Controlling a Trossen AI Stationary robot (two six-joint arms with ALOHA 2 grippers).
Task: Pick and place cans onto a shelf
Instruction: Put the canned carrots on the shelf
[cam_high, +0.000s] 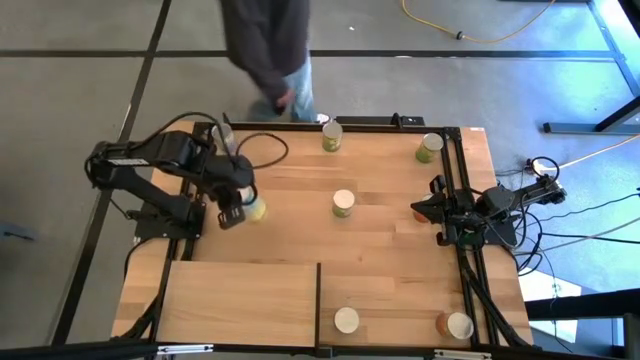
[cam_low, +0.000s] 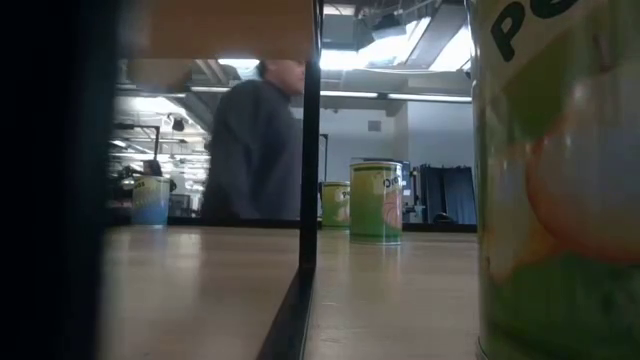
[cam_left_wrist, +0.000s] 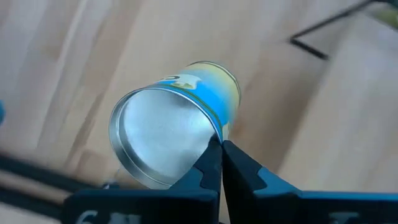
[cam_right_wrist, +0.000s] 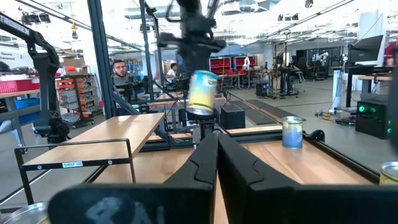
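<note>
Held can: a can (cam_high: 254, 208) with a blue band and yellow side (cam_left_wrist: 186, 118) hangs tilted above the table's left part, clear of the wood in the right wrist view (cam_right_wrist: 202, 92).
Left gripper: the left gripper (cam_high: 236, 212) sits at that can; in the left wrist view its two dark fingers (cam_left_wrist: 217, 168) meet at the can's rim, pinching the rim between them, jaws drawn together on it.
Other cans: one green can (cam_high: 343, 203) stands upright near the table's middle; one (cam_high: 332, 135) near the far edge; one (cam_high: 429, 147) at the far right corner, upright.
Cans on the shelf side: one pale-topped can (cam_high: 346, 320) stands just right of the divider, and one with an orange side (cam_high: 457, 325) stands near the right corner at the near edge.
Shelf: the pale wood panel (cam_high: 240, 295) lies along the near left of the table, with its thin dark divider (cam_high: 319, 300) upright at the panel's right edge.
Right gripper: the right gripper (cam_high: 420, 213) waits at the table's right edge, fingers (cam_right_wrist: 214, 162) pressed together, holding nothing.
Table: striped butcher-block top (cam_high: 380, 240) in a dark frame.
Beyond the table: a person (cam_high: 268, 50) in dark clothing stands at the far edge.
</note>
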